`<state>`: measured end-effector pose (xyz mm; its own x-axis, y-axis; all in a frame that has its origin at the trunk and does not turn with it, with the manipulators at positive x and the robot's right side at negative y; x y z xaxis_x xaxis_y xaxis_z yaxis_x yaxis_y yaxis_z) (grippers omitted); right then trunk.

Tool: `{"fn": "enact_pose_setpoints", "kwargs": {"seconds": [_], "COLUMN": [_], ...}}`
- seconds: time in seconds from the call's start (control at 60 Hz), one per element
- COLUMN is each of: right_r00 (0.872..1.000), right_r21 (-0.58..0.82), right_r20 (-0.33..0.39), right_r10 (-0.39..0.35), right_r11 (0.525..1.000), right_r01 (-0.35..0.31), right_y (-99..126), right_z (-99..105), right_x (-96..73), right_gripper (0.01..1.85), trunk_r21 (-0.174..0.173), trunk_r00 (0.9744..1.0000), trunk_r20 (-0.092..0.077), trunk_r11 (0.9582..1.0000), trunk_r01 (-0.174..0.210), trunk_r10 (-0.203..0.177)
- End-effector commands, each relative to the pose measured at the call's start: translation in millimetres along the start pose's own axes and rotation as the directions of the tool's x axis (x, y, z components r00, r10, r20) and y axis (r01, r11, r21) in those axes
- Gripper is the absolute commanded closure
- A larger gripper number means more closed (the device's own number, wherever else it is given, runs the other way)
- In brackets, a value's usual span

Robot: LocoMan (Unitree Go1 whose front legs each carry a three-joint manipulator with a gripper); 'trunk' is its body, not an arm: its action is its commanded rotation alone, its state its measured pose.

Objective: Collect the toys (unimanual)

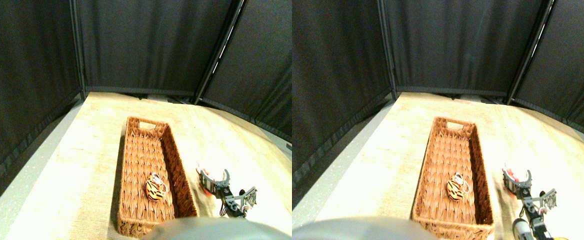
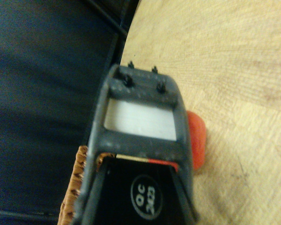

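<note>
My right gripper (image 1: 213,178) is down at the tabletop just beside the outside of the long basket wall, at about 4 o'clock in the forward view, and my two dark jaws stand spread apart with a small red soft toy (image 1: 205,181) lying on the table between and under them; whether either jaw touches it I cannot tell. In my wrist view the dark open frame of one jaw (image 2: 140,112) fills the middle, and the rounded red toy (image 2: 196,140) bulges out from behind its edge, resting on the pale wood-grain tabletop (image 2: 234,70); too little of it shows to give its long axis or which way it points. A white keyring loop seems to sit at the toy's far end in the forward view, but it is small and blurred. To my 9 o'clock, well inside the long brown woven wicker basket (image 1: 177,165), lies an orange-and-black striped tiger toy (image 1: 155,189), near the basket's close end; its oval body runs roughly 12 to 6 o'clock, tilted a little, with its white loop pointing up toward 1 o'clock. The basket itself runs lengthwise from 6 to 12 o'clock, its cut-out handle at the far end. Black cloth screens (image 1: 147,45) stand round the far edge of the table.
</note>
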<state>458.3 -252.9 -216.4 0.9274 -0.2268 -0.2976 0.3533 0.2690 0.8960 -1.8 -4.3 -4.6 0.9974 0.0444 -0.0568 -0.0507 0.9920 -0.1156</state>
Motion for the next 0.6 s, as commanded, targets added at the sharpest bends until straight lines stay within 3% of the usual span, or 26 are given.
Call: {"fn": "enact_pose_setpoints", "kwargs": {"seconds": [0.017, 0.283, 0.6], "right_r00": [0.996, 0.99, 0.982], "right_r21": [0.027, 0.062, 0.097], "right_r20": [0.068, 0.114, 0.153], "right_r10": [-0.054, -0.088, -0.11], "right_r11": [0.998, 0.995, 0.991], "right_r01": [0.052, 0.082, 0.096], "right_y": [-7, -26, -38], "right_z": [2, 8, 13], "right_x": [3.6, 15.6, 34.5], "right_gripper": [1.07, 1.0, 1.12], "trunk_r21": [-0.01, -0.003, 0.01], "trunk_r00": [0.9999, 0.9999, 0.9998], "trunk_r20": [-0.009, -0.011, -0.02], "trunk_r11": [0.9999, 0.9999, 0.9999], "trunk_r01": [-0.006, -0.01, -0.003], "trunk_r10": [0.006, 0.009, 0.003]}}
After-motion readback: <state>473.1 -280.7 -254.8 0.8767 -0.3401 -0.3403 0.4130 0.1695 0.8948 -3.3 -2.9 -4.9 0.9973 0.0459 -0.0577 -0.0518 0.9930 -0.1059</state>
